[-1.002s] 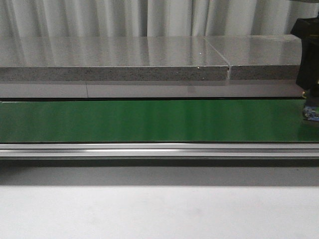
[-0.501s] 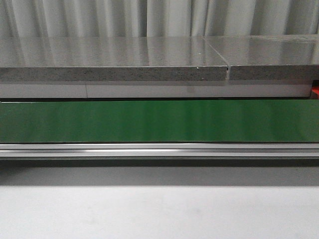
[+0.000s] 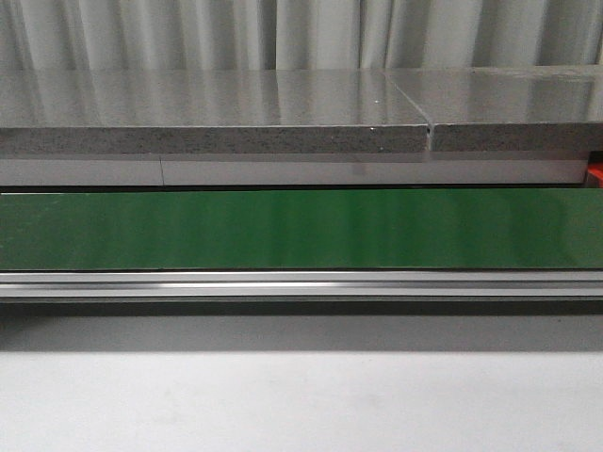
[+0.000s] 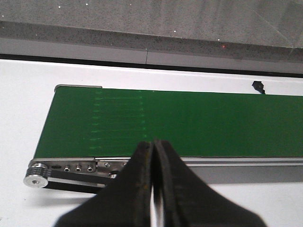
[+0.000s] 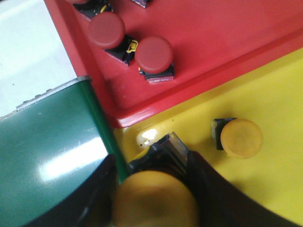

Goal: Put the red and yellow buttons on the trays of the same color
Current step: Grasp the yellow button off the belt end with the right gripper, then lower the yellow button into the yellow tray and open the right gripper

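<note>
Yellow button (image 5: pixel 156 201) sits clamped between the right gripper (image 5: pixel 154 189) fingers, cap toward the wrist camera, black base (image 5: pixel 163 149) pointing down at the surface. It hangs right at the edge where the green conveyor belt (image 5: pixel 47 156) ends and the yellow tray (image 5: pixel 279 94) begins, apparently just over the tray's near corner; height above it can't be read from this angle.

Key relation: open tray floor lies away from the belt, toward the other yellow button (image 5: pixel 240 137) already standing there upright. My read is the drop needs a small shift that way, clear of the rim but short of that button. The red tray (image 5: pixel 227 38) borders the yellow one directly and holds at least two red buttons (image 5: pixel 154 54), so drifting that way risks a wrong-colour drop.

Left gripper (image 4: pixel 154 156) is pressed closed on nothing, hovering over the near rail (image 4: pixel 189 163) at the belt's left end by the roller (image 4: pixel 35 178). It is at the opposite end, well away from the trays; the right arm is the one placed for this move.

View differences: the front view shows only a bare belt (image 3: pixel 301 229), the grey slab (image 3: pixel 217 113) behind it and a sliver of red (image 3: pixel 595 174) at far right; no arms or buttons. Only the right wrist view shows trays and the held button. No buttons show on the belt in any view.
</note>
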Available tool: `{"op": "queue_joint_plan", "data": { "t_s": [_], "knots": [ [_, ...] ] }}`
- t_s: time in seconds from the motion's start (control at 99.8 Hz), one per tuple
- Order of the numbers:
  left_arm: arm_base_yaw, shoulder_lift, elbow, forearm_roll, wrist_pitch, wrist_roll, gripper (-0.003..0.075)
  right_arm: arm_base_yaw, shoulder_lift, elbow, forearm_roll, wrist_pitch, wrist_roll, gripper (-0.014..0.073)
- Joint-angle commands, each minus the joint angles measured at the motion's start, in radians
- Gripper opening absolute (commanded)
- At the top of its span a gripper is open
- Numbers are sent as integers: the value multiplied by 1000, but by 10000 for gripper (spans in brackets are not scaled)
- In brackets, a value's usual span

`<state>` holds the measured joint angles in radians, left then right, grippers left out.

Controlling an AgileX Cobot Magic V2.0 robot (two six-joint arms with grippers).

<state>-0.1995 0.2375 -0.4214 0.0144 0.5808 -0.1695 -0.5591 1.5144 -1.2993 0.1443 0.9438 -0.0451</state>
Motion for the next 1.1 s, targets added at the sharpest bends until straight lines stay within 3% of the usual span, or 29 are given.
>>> {"op": "queue_joint_plan", "data": {
  "t_s": [0.0,0.611,1.093],
  "knots": [
    [-8,12,-27,-9,-73,-1,-19,-6,-42,5,-1,-33,0,127],
    [-8,12,-27,-9,-73,-1,-19,-6,-81,271,-37,-161,10,127],
    [-8,12,-27,-9,-73,-1,-19,-6,-165,273,-39,-143,11,127]
  ]
}}
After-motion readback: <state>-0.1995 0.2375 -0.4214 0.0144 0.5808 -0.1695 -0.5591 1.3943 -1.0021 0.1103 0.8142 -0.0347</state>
